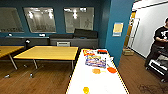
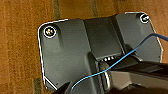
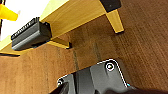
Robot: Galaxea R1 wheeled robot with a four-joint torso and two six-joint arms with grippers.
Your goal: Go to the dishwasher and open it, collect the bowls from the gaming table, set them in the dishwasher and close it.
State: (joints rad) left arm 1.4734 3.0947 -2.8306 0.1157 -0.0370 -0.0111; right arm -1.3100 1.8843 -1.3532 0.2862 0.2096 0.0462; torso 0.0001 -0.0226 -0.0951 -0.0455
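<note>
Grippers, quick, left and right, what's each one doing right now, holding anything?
Left gripper: cannot be told; its fingers can't be made out.
Right gripper: cannot be told; its fingers can't be made out.

Gaming table [image 1: 82, 80]: smooth, white, glossy worktop with a pale wood-look edge; the right wrist view shows that edge [image 3: 75, 15] as light, smooth wood grain, carrying a ribbed, matt black plastic fitting [image 3: 31, 35]. Bowls: orange bowl [image 1: 96, 71] and yellow bowl [image 1: 86, 90], smooth, plastic-like. Neighbouring tables [image 1: 47, 52]: satin yellow wood tops on metal legs. Floor [image 2: 22, 50]: brown, wood-grain pattern, matt. Wall [image 1: 117, 15]: matt blue paint. Windows [image 1: 40, 18]: reflective glass.
</note>
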